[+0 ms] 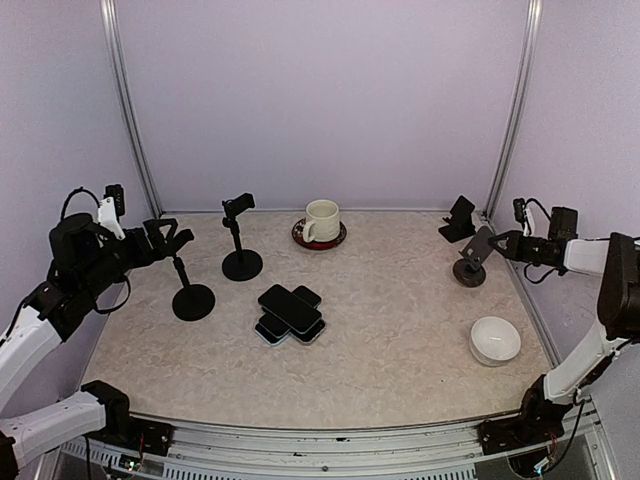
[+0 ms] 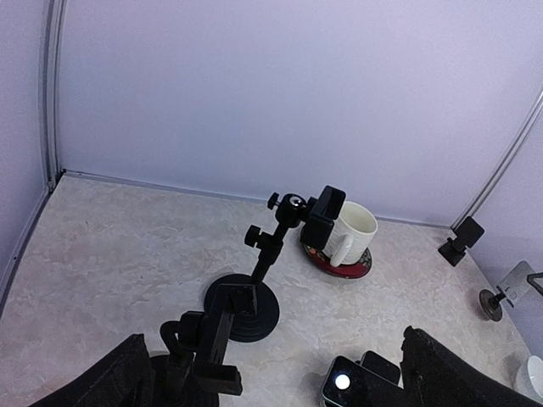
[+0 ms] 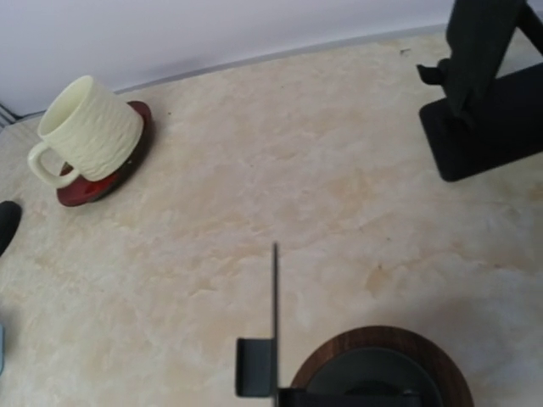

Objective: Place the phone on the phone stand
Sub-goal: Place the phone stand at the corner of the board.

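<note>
Several phones (image 1: 290, 311) sit piled crosswise in the middle of the worktop (image 1: 400, 340), none on a stand yet, so I'd guess the job's barely begun. Left end effector (image 1: 172, 238) is spread wide right by the head of the clamp phone stand (image 1: 192, 300), maybe lining up on it. Right end effector (image 1: 500, 244) is pressed together at the tilted plate stand (image 1: 470, 262); whether they touch, can't tell. Ribbed cream mug (image 1: 322, 220) sits at the back. No readable brands or text anywhere.
</note>
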Robot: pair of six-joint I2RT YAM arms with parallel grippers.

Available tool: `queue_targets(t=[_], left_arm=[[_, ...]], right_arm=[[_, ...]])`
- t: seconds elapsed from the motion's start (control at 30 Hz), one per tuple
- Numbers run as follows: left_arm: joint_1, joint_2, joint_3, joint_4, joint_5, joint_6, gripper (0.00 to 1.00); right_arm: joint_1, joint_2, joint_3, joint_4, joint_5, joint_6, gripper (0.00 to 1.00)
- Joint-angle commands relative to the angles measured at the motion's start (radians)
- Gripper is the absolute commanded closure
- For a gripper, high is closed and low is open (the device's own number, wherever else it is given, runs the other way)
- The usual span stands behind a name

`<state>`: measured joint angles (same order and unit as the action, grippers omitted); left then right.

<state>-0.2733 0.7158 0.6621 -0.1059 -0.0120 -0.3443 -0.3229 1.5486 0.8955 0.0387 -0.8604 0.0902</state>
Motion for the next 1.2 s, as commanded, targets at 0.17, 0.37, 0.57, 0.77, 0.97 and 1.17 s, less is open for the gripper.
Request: queue_targets(t=[0.17, 0.37, 0.57, 0.77, 0.97, 1.17], left_arm=[[-0.018, 0.015, 0.001, -0.001, 0.0, -0.002, 0.01], [-0.018, 0.018, 0.001, -0.001, -0.001, -0.002, 0.01], [-0.018, 0.028, 0.002, -0.002, 0.0, -0.002, 0.01], [-0.019, 0.028, 0.002, -0.002, 0.0, -0.004, 0.01], [-0.024, 0.016, -0.001, -0.005, -0.01, -0.001, 0.01], [-0.029, 0.008, 0.001, -0.009, -0.016, 0.002, 0.01]], right_arm=[[-0.042, 0.012, 0.082, -0.01, 0.023, -0.025, 1.0], [-0.047, 0.041, 0.116, -0.021, 0.02, -0.038, 1.0], [-0.049, 0.089, 0.115, -0.01, 0.027, -0.044, 1.0], [-0.049, 0.128, 0.116, -0.017, 0.056, -0.053, 1.0], [-0.049, 0.136, 0.115, -0.019, 0.069, -0.052, 1.0], [-0.049, 0.146, 0.115, -0.025, 0.089, -0.05, 0.92]])
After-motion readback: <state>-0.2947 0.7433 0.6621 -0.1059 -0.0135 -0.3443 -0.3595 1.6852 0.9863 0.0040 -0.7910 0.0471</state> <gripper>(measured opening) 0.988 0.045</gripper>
